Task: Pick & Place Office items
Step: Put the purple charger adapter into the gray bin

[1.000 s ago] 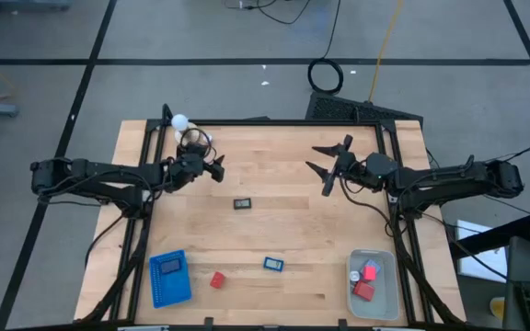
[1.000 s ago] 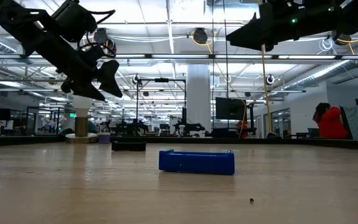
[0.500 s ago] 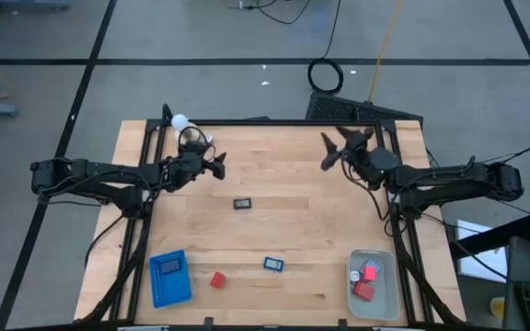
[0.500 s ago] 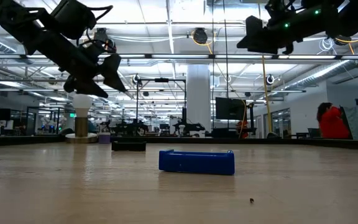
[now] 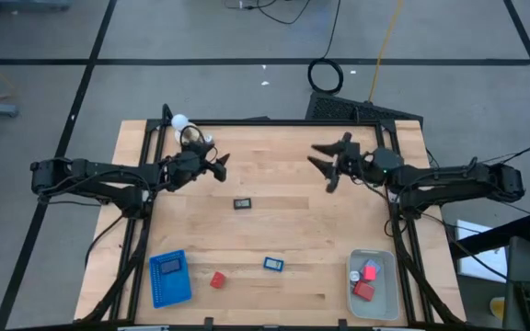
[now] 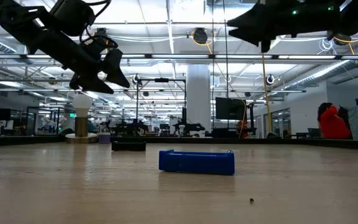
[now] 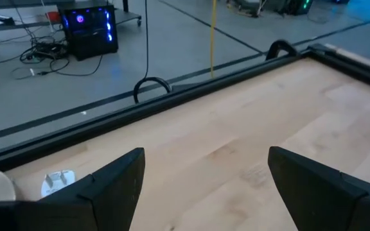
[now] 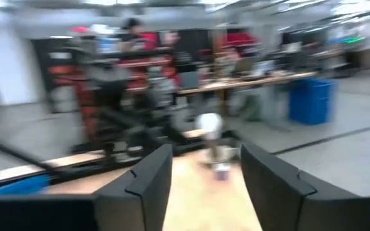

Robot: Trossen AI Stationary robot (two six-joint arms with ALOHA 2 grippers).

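Observation:
A black rectangular piece [image 5: 243,203] lies flat near the table's middle and shows low on the wood in the low view [image 6: 128,145]. A blue piece [image 5: 273,264] and a red block [image 5: 217,279] lie toward the near edge. Red blocks [image 5: 368,271] sit in the pale bin [image 5: 389,299]. My left gripper [image 5: 217,165] hovers open above the wood, left of and beyond the black piece. My right gripper [image 5: 325,166] hovers open on the far right, pointing toward the middle. In the left wrist view a whitish bit [image 7: 58,181] lies beyond my open left gripper [image 7: 204,186].
A blue ribbed tray [image 5: 168,277] sits at the near left. The white ball [image 5: 179,120] on its tan base stands at the far left corner, close behind my left gripper. A dark frame rims the table. A person in red [image 6: 331,121] is far off in the room.
My right gripper swung toward the far edge, then came back to point toward the table's middle, and stayed open. My left gripper rose a little and stayed open. The pieces on the table kept their places.

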